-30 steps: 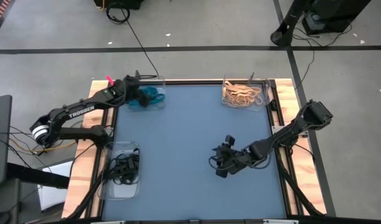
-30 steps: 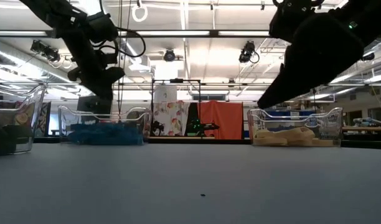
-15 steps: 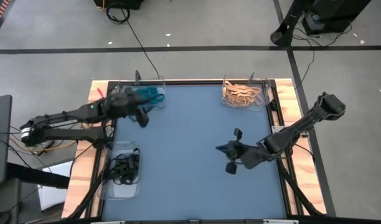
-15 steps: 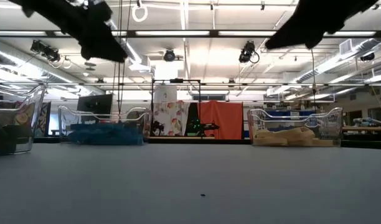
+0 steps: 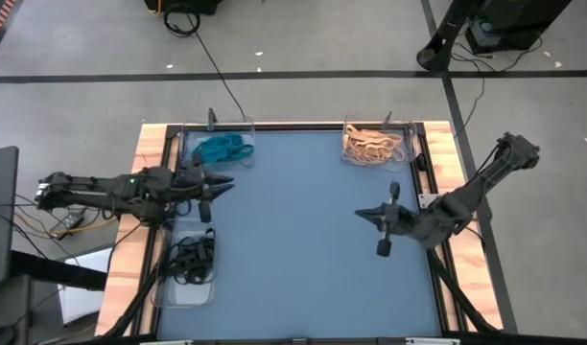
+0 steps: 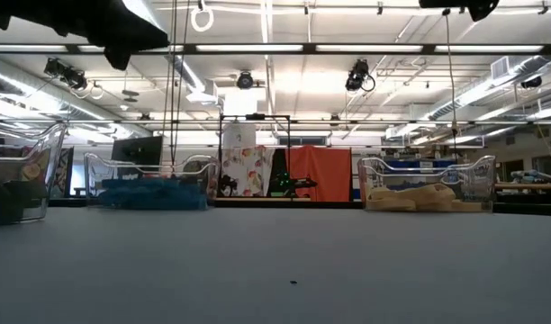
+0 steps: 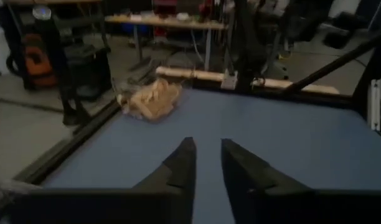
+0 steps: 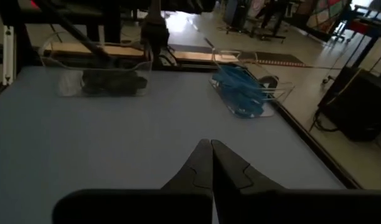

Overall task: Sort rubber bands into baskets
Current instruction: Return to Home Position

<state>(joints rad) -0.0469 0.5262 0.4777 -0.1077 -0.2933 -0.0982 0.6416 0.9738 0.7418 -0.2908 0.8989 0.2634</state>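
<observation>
Three clear baskets stand on the blue table. The far-left one (image 5: 188, 134) holds teal rubber bands (image 5: 222, 148). The far-right one (image 5: 410, 151) holds tan rubber bands (image 5: 373, 145). The near-left one (image 5: 165, 287) holds black rubber bands (image 5: 190, 257). My left gripper (image 5: 228, 183) hovers level at the table's left edge between the teal and black baskets. It is open by a narrow gap (image 7: 208, 149) with nothing in it. My right gripper (image 5: 359, 213) hangs above the table's right half, shut (image 8: 210, 144); no band shows in it.
Wooden strips and black rails frame the table (image 5: 303, 240). A tiny dark speck (image 6: 293, 282) lies on the table's middle. Cables run along the floor behind the table and beside the left arm's base.
My left gripper has drawn back from the teal basket toward the table's near-left, swinging from pointing down to almost level. My right gripper has risen off the table's middle and pulled toward the right edge, tipping up.
</observation>
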